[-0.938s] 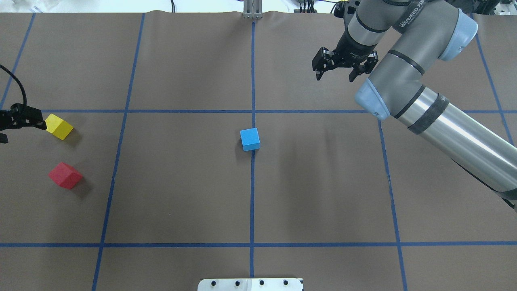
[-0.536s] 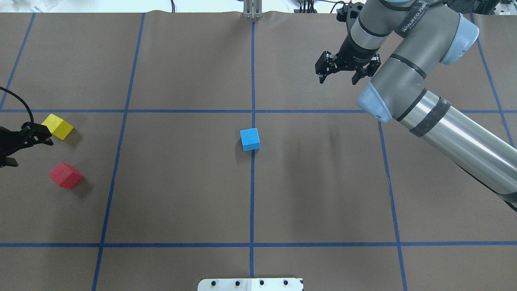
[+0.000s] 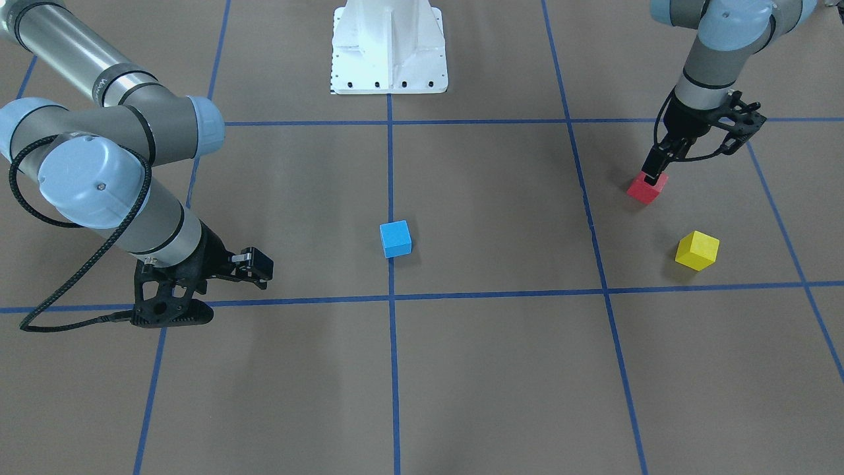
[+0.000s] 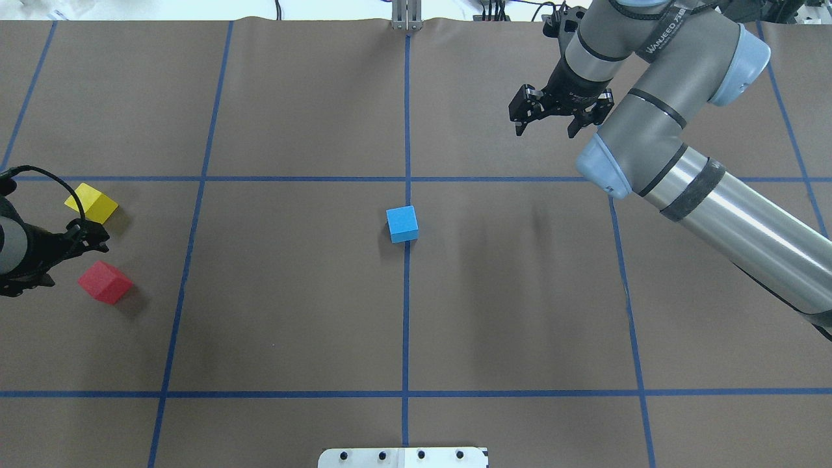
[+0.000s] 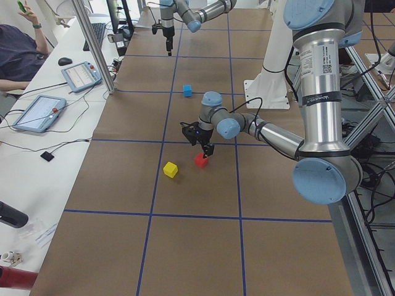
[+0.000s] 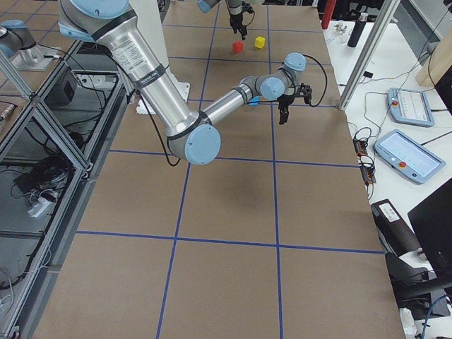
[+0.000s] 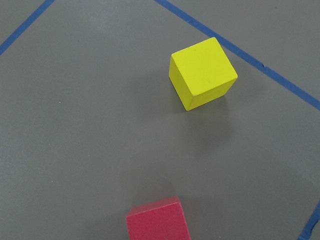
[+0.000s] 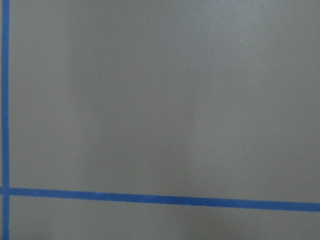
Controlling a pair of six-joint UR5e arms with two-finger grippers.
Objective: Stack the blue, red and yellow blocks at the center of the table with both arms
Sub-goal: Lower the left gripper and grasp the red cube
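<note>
A blue block point(image 4: 402, 224) sits at the table's center, also in the front view point(image 3: 395, 239). A red block point(image 4: 105, 282) and a yellow block point(image 4: 91, 203) lie at the far left. My left gripper point(image 4: 68, 260) is open and empty. It hovers just beside and above the red block point(image 3: 647, 188), with the yellow block point(image 3: 697, 251) apart from it. The left wrist view shows the yellow block point(image 7: 202, 73) and the red block point(image 7: 157, 220) at its bottom edge, with no fingers. My right gripper point(image 4: 545, 130) is open and empty over the far right of the table.
Blue tape lines point(image 4: 407, 130) divide the brown table cover into squares. The robot's white base plate point(image 3: 389, 46) stands at the near edge. The right wrist view shows only bare cover and tape point(image 8: 150, 197). Operators' tablets lie on a side desk point(image 5: 37, 111).
My left gripper has moved from beside the yellow block toward the robot, and is now close to the red block. The right gripper has shifted only slightly. The blocks have not moved.
</note>
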